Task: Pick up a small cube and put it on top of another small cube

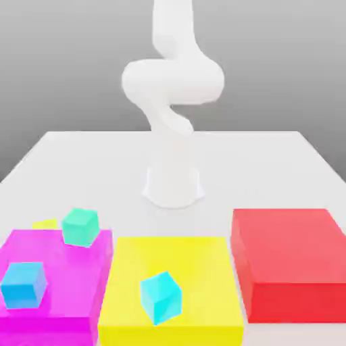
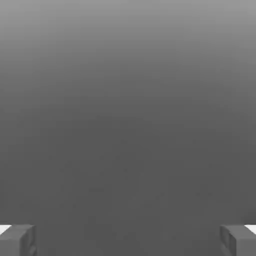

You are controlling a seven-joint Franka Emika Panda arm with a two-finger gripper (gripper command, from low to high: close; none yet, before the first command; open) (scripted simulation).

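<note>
Spanning white table (image 1: 270, 169) — grey backdrop.

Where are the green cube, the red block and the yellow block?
green cube (image 1: 80, 226), exterior view, front face
red block (image 1: 287, 236), exterior view, top face
yellow block (image 1: 196, 260), exterior view, bare top face

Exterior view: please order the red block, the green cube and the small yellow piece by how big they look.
1. Red block, the largest.
2. Green cube.
3. Yellow piece, the smallest, though the magenta block partly hides it.
</note>
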